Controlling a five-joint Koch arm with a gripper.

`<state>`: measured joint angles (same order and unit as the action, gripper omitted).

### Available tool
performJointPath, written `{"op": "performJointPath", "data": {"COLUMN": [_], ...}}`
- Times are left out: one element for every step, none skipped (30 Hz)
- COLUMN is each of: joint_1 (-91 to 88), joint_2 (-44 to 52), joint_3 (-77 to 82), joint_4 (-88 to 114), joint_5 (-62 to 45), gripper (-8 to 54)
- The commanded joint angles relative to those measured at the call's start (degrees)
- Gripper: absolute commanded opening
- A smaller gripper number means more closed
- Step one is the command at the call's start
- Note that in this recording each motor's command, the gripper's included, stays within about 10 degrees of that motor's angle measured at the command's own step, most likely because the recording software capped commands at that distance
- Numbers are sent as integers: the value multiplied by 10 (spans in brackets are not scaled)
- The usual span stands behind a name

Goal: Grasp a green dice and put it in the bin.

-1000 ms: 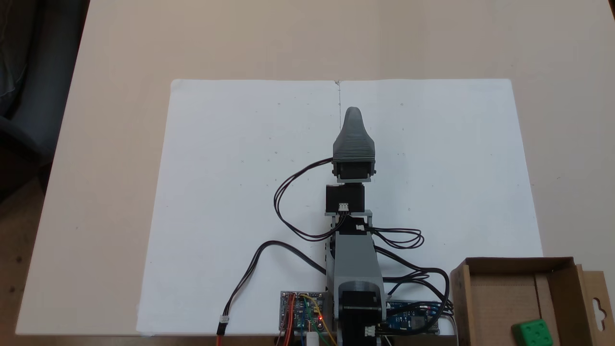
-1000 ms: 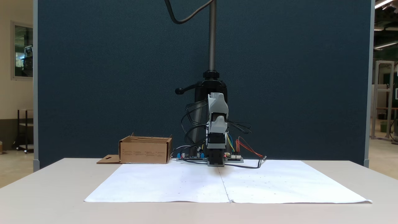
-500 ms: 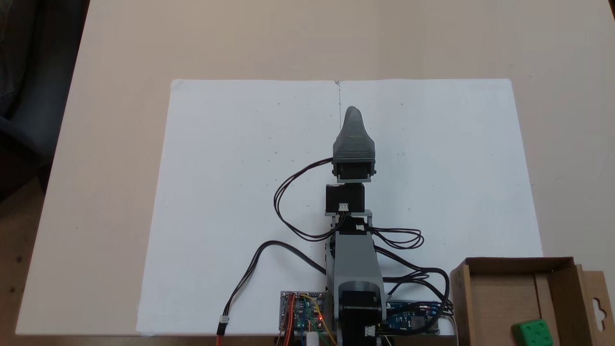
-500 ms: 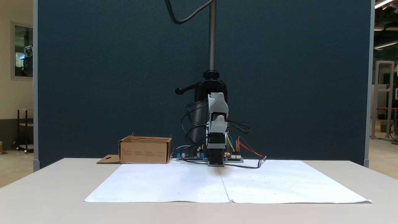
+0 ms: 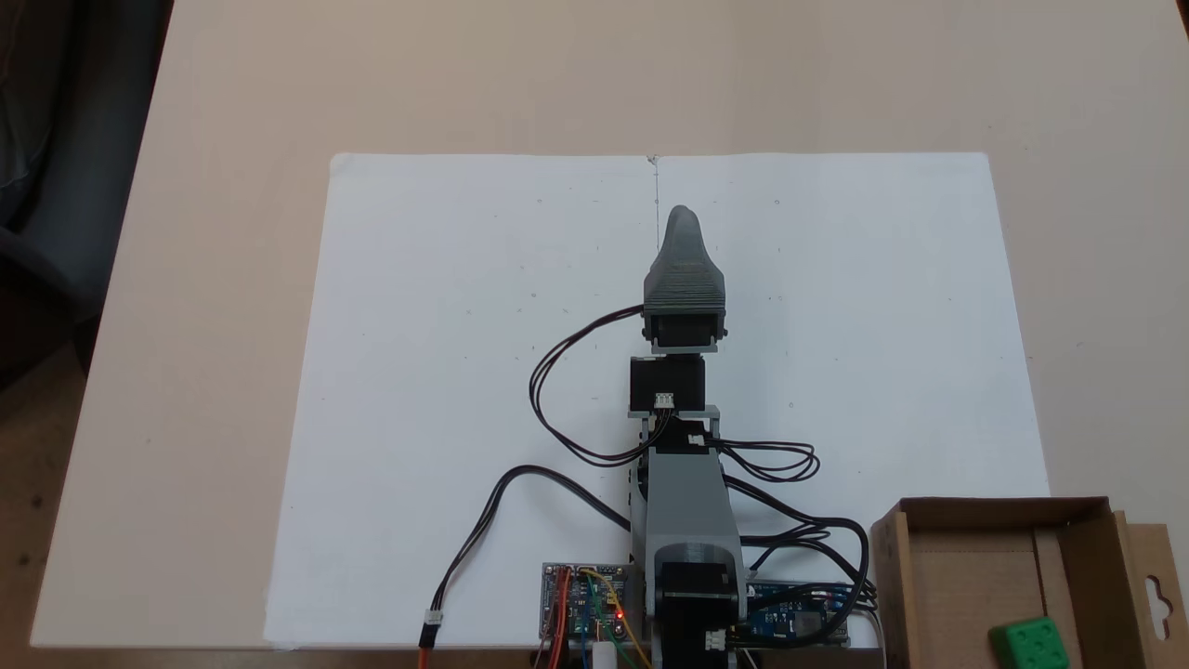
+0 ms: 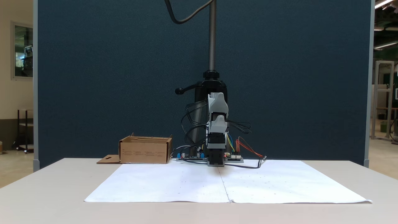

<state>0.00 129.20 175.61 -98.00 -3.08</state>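
Note:
The green dice (image 5: 1029,643) lies inside the bin (image 5: 986,507), a brown cardboard box at the lower right corner of a fixed view, near the frame's bottom edge. The bin (image 6: 144,152) stands left of the arm's base in the front-facing fixed view, where its walls hide the dice. My gripper (image 5: 683,216) points away from the base over the middle of the white paper, far from the bin. Only its upper grey jaw shows from above. The other jaw lies beneath it, so its state is unclear. Nothing shows held in it.
White paper sheets (image 5: 446,372) cover the middle of the beige table (image 5: 204,186). Black cables (image 5: 557,400) loop beside the arm, and circuit boards (image 5: 585,604) sit at its base. The bin's flap with the hanger hole (image 5: 1156,595) sticks out sideways. A dark partition (image 6: 108,77) stands behind the table.

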Motion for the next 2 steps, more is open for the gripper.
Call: {"op": "performJointPath", "data": {"joint_1": [2, 2], "joint_2": [68, 68], "joint_3": [40, 40], "joint_4": [-58, -58], "joint_5": [-11, -10], "gripper": [459, 459]}}
